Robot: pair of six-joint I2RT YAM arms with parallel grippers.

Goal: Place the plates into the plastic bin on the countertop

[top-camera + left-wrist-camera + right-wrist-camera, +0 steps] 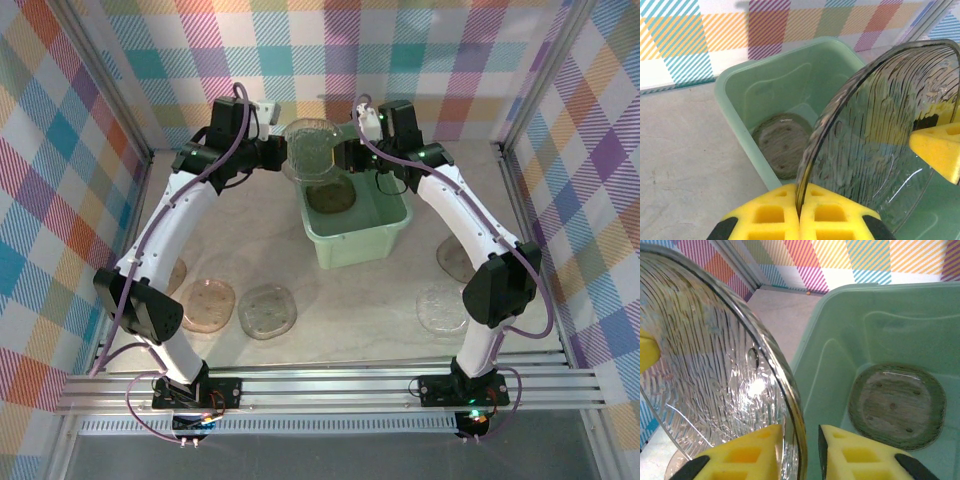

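A clear ribbed plate (313, 150) (880, 135) (715, 370) stands on edge above the far end of the mint-green plastic bin (360, 240) (740, 115) (840, 340). My left gripper (285, 150) (800, 210) is shut on its rim. My right gripper (345, 155) (802, 440) straddles the opposite rim with its jaws apart. One pad lies against the plate and a gap shows at the other. A smoky brown plate (330, 197) (782, 142) (897, 405) lies flat on the bin's floor.
On the countertop, two plates (207, 303) (267, 310) lie at the front left beside the left arm. One clear plate and one smoky brown plate lie at the right, partly under the right arm. Plaid walls stand close behind the bin.
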